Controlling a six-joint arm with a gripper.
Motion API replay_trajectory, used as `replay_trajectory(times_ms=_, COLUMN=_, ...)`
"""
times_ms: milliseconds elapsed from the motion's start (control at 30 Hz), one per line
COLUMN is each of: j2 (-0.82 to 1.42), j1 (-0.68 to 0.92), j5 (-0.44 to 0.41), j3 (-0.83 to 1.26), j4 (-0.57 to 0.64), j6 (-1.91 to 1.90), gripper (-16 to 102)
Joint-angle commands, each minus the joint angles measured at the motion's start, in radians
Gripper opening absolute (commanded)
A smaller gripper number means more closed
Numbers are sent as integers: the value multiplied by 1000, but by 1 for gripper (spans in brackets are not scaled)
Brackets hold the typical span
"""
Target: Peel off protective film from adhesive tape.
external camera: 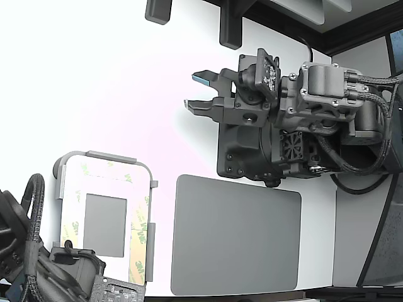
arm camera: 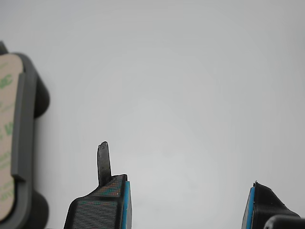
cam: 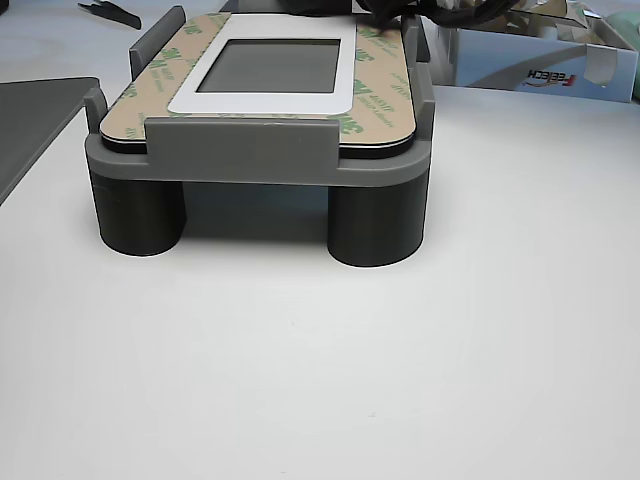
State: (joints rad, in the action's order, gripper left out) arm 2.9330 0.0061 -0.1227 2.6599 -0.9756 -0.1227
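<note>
**Peeling not yet begun**

Film first: the protective film [external camera: 140, 236] covers the adhesive tape [cam: 372, 95] bordering the dark square, lower left of the exterior view, on its grey fixture [cam: 255, 160]. Your gripper [external camera: 200, 91] hangs open and empty at upper centre, well apart. Every strip remains, I judge.

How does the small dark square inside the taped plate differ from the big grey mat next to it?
The dark grey square is small, sharp-cornered and framed by the protective film; it sits raised on the grey fixture. The grey mat is much larger, round-cornered, bare, and lies flat on the table. Both are flat, matte and dark grey.
</note>
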Motion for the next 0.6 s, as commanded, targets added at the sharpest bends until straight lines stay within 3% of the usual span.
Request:
replay_trajectory(times_ms=0, j2=21, j1=-196, j5=341, j3=15, j4=44, j6=1413, gripper=-12)
replay_trajectory(times_ms=333, j2=21, j1=-196, j5=333, j3=15, j4=103, j6=1436, gripper=-12)
replay_trajectory(times_ms=567, j2=-57, j1=-196, j5=353, j3=14, j4=244, j6=1514, gripper=-12)
